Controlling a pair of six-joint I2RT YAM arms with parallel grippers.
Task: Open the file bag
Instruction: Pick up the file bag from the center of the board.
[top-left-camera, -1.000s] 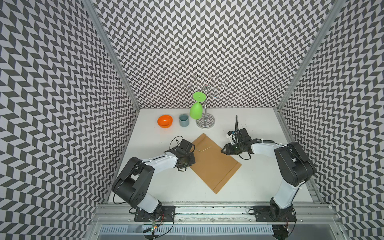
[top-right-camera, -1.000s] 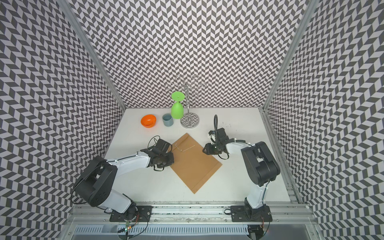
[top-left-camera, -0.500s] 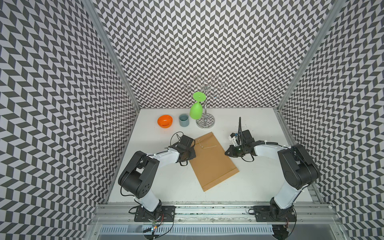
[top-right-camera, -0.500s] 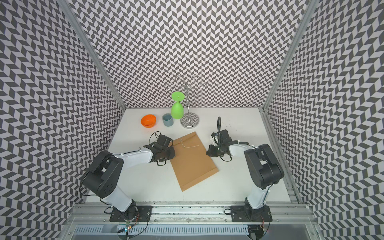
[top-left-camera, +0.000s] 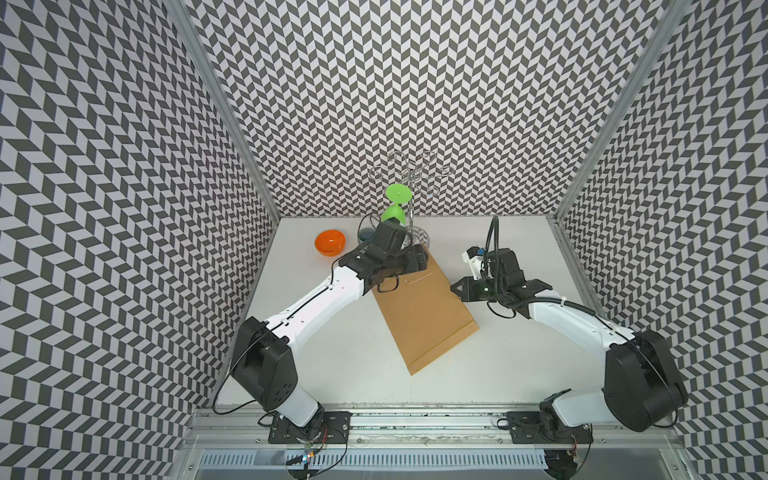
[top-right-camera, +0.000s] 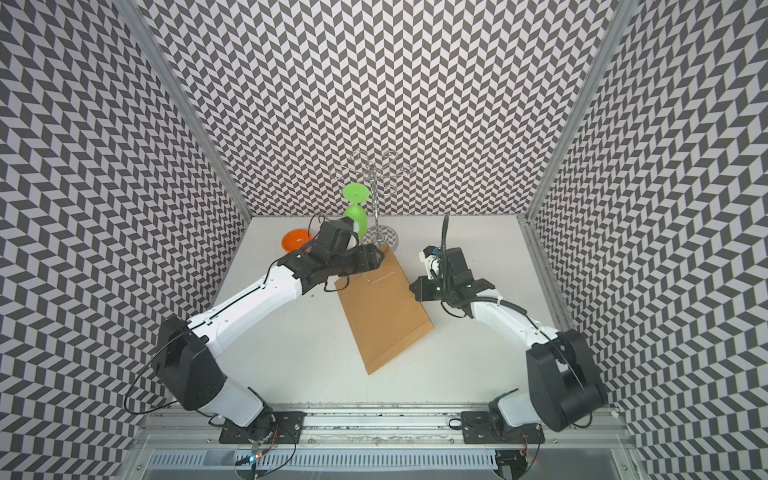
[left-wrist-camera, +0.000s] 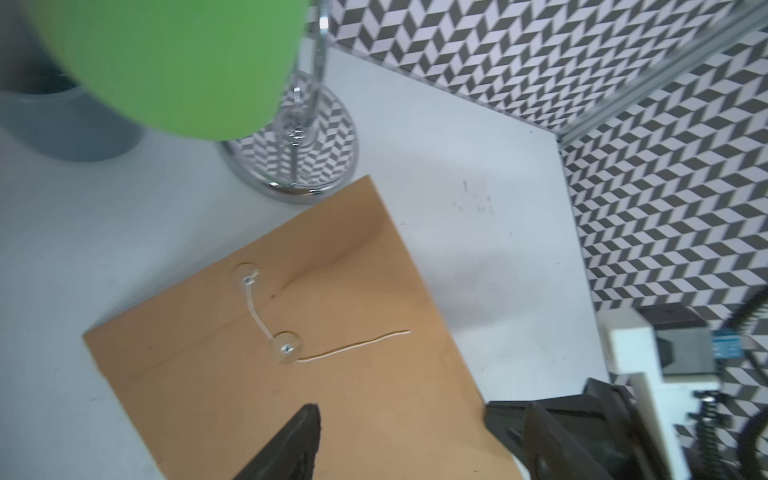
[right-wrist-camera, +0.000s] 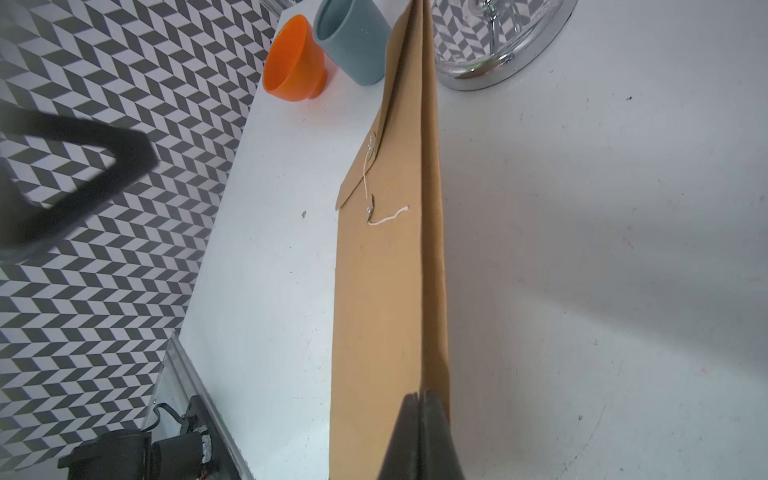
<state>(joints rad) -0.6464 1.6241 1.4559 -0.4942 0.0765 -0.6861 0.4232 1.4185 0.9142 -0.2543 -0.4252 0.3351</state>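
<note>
**Step in hand:** freeing the closure.

**Location:** The file bag (top-left-camera: 424, 307) has one long edge raised off the table (top-left-camera: 332, 357), flap (left-wrist-camera: 299, 241) side up, with its flap end just beside the chrome stand (left-wrist-camera: 291, 166).

**Closure:** The string (left-wrist-camera: 353, 345) reaches the lower button (left-wrist-camera: 286, 347) and trails loose past it. Whether a turn remains wound cannot be told.

**Left gripper** (left-wrist-camera: 415, 440): hovers above the bag, jaws spread, holding nothing.

**Right gripper** (right-wrist-camera: 420, 424): pressed together on the bag's long edge, apparently pinching it.

**Next move, as judged:** take the loose string end or lift the flap, with the bag steadied.
</note>
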